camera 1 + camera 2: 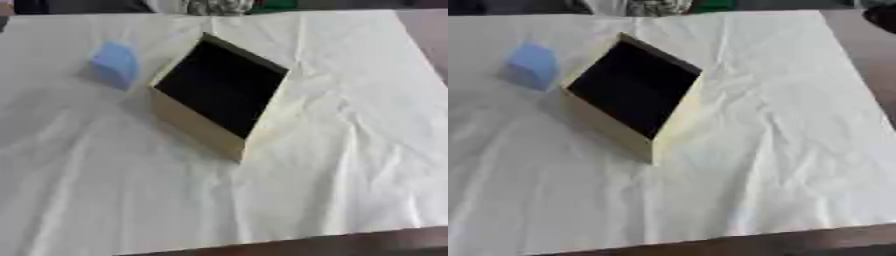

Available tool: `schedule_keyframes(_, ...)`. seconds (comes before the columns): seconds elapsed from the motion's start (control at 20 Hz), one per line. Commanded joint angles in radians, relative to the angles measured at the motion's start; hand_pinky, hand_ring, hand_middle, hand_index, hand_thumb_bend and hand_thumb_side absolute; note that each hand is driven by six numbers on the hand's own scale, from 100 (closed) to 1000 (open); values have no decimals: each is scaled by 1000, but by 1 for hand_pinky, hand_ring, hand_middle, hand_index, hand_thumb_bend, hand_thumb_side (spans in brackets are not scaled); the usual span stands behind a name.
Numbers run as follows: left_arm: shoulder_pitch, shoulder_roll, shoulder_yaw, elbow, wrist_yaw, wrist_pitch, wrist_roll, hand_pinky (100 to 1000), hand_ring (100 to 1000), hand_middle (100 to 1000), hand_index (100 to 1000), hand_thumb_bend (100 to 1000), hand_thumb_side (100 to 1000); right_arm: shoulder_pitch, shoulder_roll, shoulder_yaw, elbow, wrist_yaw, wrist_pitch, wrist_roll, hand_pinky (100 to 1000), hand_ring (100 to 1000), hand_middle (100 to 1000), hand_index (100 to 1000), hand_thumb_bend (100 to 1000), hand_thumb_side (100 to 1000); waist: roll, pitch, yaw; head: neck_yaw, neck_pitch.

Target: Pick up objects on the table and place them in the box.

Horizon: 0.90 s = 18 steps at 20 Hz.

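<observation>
A pale wooden box (188, 122) with a dark inside stands near the middle of the table, turned at an angle. Its opening faces up and its inside looks black, so I cannot tell what lies in it. A light blue block (115, 64) rests on the cloth just to the left of the box, close to its far left corner and apart from it. Neither of my hands shows in either view.
A creased cream cloth (350, 150) covers the table. The brown table edge (350, 242) shows along the front and at the right. Blurred dark and green shapes (219, 6) sit beyond the far edge.
</observation>
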Motion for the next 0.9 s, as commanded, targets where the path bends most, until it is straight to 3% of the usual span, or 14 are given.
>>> schedule_keyframes(0.05, -48, 53, -24, 36, -30, -23, -50, 807, 835, 774, 877, 627, 554, -21, -28, 2, -14, -11, -1, 20, 792, 832, 849, 870, 100, 520, 16, -23, 1, 9, -3)
schedule_keyframes(0.4, -164, 33, -59, 132, -88, -71, -163, 805, 834, 776, 880, 599, 590, -52, 2, 23, -14, -15, 24, 37, 788, 827, 844, 866, 100, 486, 22, -48, 0, -4, -12)
schedule_keyframes(0.6, -176, 18, -41, 120, -102, -66, -231, 804, 833, 775, 879, 597, 591, -73, 18, 45, -14, -4, 27, 51, 789, 829, 845, 867, 100, 494, 23, -51, 7, 25, -16)
schedule_keyframes(0.9, -188, 12, -15, 100, -107, -52, -333, 803, 831, 772, 873, 600, 548, -81, 25, 54, -14, 3, 30, 60, 790, 829, 846, 868, 100, 498, 26, -49, 9, 24, -26)
